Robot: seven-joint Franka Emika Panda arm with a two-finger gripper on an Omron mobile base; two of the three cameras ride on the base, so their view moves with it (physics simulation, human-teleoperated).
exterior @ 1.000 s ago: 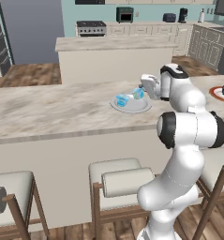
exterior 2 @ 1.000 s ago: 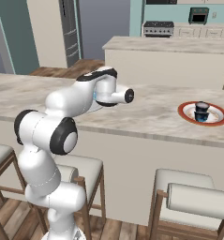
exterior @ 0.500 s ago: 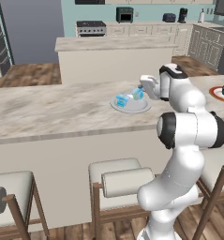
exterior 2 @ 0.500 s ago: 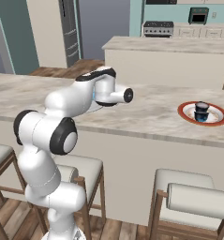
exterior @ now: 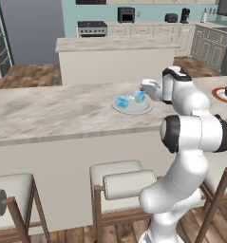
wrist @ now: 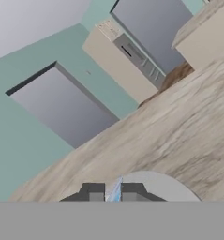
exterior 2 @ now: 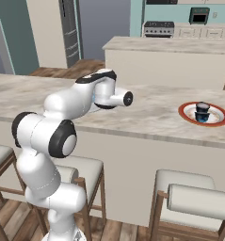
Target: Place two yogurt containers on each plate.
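Left base view, change: almost none over the last second; the tool (wrist: pixel 113 192) stays low over the grey plate (exterior: pixel 118 109), jaws stay together.
Grip: hand view shows a pale blue sliver pinched between the tips; I judge it clamped on a light blue cup (exterior: pixel 140 96).
Other blue cup: (exterior: pixel 122 100) already on the grey plate.
Dark cups: (exterior 2: pixel 202 112) on the red-rimmed plate (exterior 2: pixel 185 114), well apart to the right; can't tell if one or two.
Task meaning: placement is pending, release looks like the next step.
Materials: cups are small, translucent tubs, light and easy to tip; plates are shallow, round and smooth; tabletop (exterior: pixel 53 109) is flat, beige and marbled.
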